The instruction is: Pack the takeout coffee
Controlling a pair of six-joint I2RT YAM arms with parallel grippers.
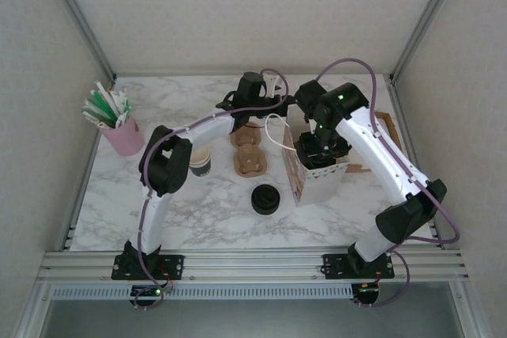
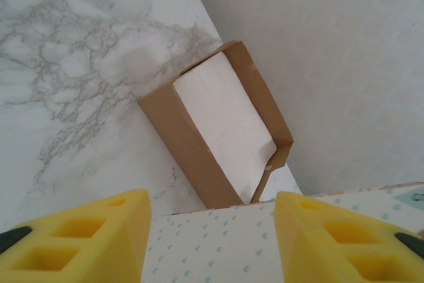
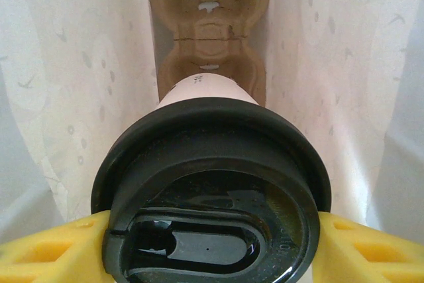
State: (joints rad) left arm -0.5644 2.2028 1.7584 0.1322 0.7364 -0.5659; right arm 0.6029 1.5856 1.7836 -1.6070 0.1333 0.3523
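Left wrist: left gripper [image 2: 212,228] fingers apart, nothing clamped, just above paper bag [image 2: 228,251] rim. Right wrist: right gripper [image 3: 212,250] closed on takeout coffee [image 3: 211,164] at lid sides, cup upright, inside bag. Pulp cup carrier [image 3: 211,28] lies beyond fingertips under cup base. Next move likely straight down along cup axis.

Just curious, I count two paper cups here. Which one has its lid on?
The cup gripped by the right hand, down inside the paper bag; the other cup stands lidless on the table.
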